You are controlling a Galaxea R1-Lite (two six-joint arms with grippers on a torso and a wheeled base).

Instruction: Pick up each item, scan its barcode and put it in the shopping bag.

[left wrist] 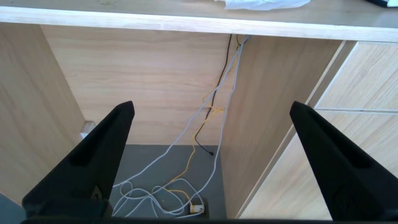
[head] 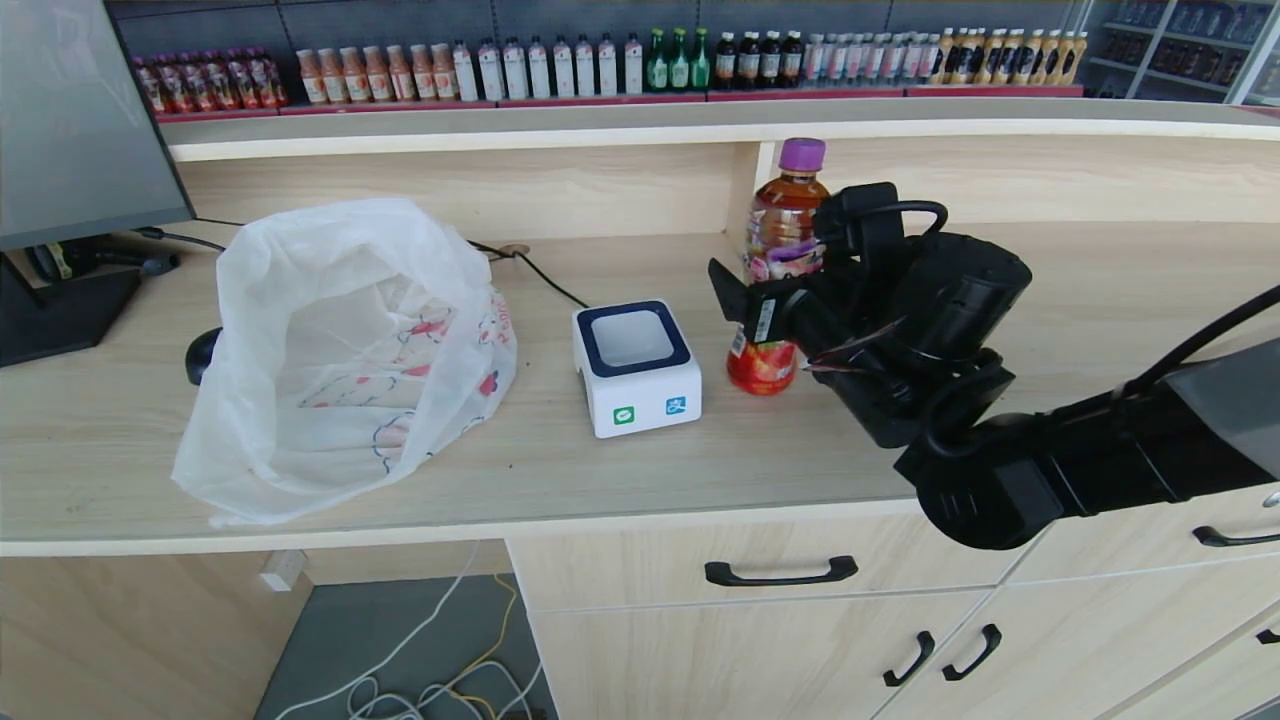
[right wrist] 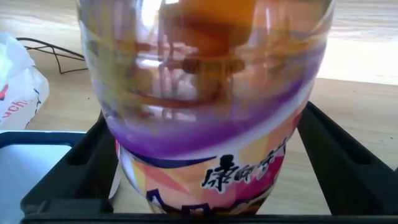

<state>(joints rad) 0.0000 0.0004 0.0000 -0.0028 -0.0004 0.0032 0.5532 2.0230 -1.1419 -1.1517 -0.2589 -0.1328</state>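
Head view: the right pincer (head: pixel 760 292) reaches in level over the table (head: pixel 620 470) and is open around a bottle (head: pixel 785 215) at its label band. One finger crosses the front of the bottle. The bottle stands upright between the fingers with its base on the table and its purple cap well above the pincer. A scanner (head: pixel 637 368) sits just beyond the fingertips, to the pincer's left, window facing up. A white bag (head: pixel 340 350) slumps farther out past the scanner, its mouth open.

Left wrist view: the left pincer (left wrist: pixel 211 109) hangs below the table edge, released, jaws wide apart and holding nothing. Loose cables (left wrist: pixel 186 168) lie on the floor beyond it.

Right wrist view: the bottle's label sits loosely between both open fingers, and amber drink shows through the clear plastic above.

The bottle looks full, so it is probably fairly heavy. Its wall is smooth and likely slippery, and it may dent under a hard squeeze. The narrower labelled waist seems the best place to hold it. A pale barcode strip lies beside the front finger and should stay uncovered.
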